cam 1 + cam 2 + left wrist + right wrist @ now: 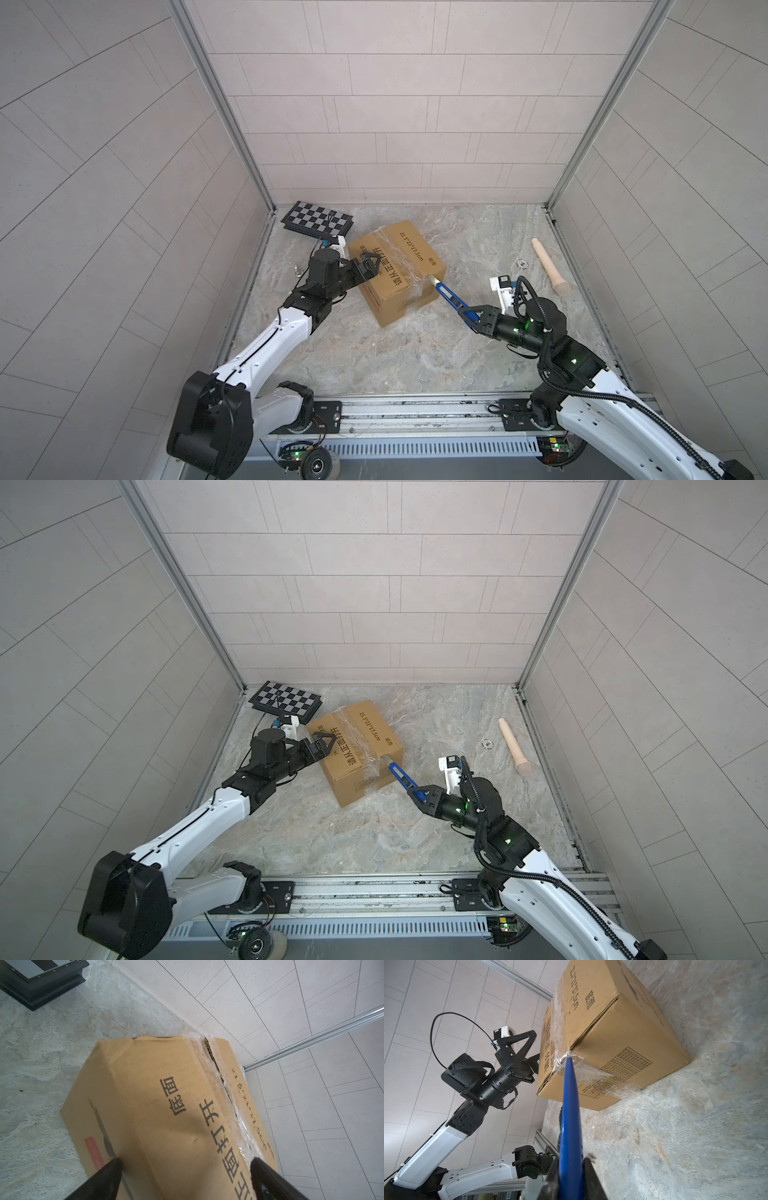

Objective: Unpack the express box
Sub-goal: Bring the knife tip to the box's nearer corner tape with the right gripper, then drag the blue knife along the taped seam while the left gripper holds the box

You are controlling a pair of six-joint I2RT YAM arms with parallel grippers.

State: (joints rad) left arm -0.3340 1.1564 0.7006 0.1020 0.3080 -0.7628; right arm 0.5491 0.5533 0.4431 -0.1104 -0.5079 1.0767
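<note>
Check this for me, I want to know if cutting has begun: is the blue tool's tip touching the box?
Touching. The right wrist view shows the tip of the blue tool pressed into the tape on the box edge, no gap.

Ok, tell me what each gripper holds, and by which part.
Right gripper: blue knife, by its handle end. Left gripper: nothing; open jaws straddle an edge of the express box.

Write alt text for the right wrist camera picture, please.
A blue tool, pinched in the right arm's fingers, touches its tip to the taped edge of the brown express box. Beyond the box, the left arm's fingers spread open over its far edge.
</note>
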